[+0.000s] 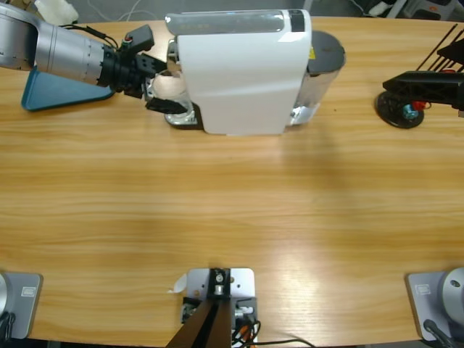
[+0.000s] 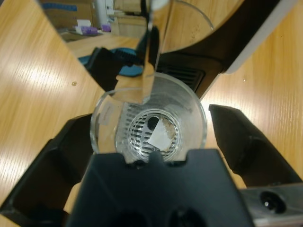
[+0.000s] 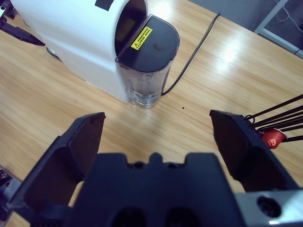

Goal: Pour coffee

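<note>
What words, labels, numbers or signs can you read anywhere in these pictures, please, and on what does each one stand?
No text can be read as words.
Yellow warning label on the dark lid of the coffee machine's water tank: black print, too small to read.
Small white sticker at the bottom of the clear glass: blank as far as can be seen.

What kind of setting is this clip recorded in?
Probably a lab or office workspace, not a home kitchen: a white coffee machine stands on a long wooden table between two robot arms, a capsule rack stands at one end, and cardboard boxes show in the background.
</note>
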`<state>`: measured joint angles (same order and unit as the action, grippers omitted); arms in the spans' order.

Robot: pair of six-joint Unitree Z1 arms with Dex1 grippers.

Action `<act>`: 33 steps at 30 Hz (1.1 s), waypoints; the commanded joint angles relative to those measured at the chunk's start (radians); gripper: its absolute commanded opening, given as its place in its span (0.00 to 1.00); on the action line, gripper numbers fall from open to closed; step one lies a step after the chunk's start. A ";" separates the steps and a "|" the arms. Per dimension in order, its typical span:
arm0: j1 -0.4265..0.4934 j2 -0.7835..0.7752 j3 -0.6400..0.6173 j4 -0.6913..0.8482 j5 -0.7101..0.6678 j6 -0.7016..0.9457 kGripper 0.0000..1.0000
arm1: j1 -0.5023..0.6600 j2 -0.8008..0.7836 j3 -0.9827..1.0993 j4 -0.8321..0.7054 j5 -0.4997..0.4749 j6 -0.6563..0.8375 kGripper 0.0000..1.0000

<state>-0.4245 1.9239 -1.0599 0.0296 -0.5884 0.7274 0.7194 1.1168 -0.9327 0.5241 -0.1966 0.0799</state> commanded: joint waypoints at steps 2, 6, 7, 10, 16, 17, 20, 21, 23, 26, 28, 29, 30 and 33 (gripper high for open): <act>0.003 0.002 -0.001 -0.011 0.013 -0.007 1.00 | -0.014 -0.002 -0.003 0.020 0.006 -0.008 1.00; 0.045 -0.060 0.039 -0.011 0.009 -0.007 1.00 | -0.014 -0.001 -0.002 0.020 0.006 -0.008 1.00; 0.050 -0.075 0.051 -0.011 0.009 -0.006 1.00 | -0.013 0.000 -0.002 0.019 0.007 -0.006 1.00; 0.068 -0.103 0.083 -0.011 0.010 -0.005 1.00 | -0.012 -0.003 -0.004 0.020 0.006 -0.004 1.00; 0.071 -0.229 0.183 -0.010 -0.002 -0.016 1.00 | -0.012 -0.002 -0.013 0.017 0.014 -0.002 1.00; 0.055 -0.280 0.222 -0.010 -0.002 -0.017 1.00 | -0.012 0.010 -0.029 0.027 0.021 0.000 1.00; 0.019 -0.398 0.326 -0.002 0.002 -0.051 0.98 | -0.012 0.054 -0.145 0.115 0.023 0.003 0.95; 0.000 -0.429 0.354 0.004 0.005 -0.109 0.98 | -0.012 0.068 -0.189 0.144 0.025 0.003 0.80; -0.041 -0.499 0.402 0.029 0.043 -0.226 0.99 | -0.012 0.084 -0.255 0.158 0.043 0.003 0.35; -0.114 -0.630 0.446 0.076 0.183 -0.329 1.00 | -0.012 0.146 -0.355 0.166 0.042 0.000 0.00; -0.146 -0.702 0.441 0.112 0.229 -0.392 1.00 | -0.012 0.218 -0.399 0.166 0.038 0.004 0.00; -0.166 -0.731 0.436 0.128 0.261 -0.442 1.00 | -0.012 0.255 -0.428 0.174 0.031 0.029 0.00; -0.182 -0.747 0.418 0.167 0.306 -0.480 1.00 | -0.012 0.295 -0.467 0.191 0.032 0.069 0.00; -0.198 -0.777 0.377 0.278 0.439 -0.569 1.00 | -0.012 0.429 -0.602 0.256 0.040 0.119 0.00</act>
<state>-0.5622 1.2682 -0.6593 0.1264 -0.3665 0.3335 0.7189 1.2745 -1.3366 0.6827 -0.1663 0.0982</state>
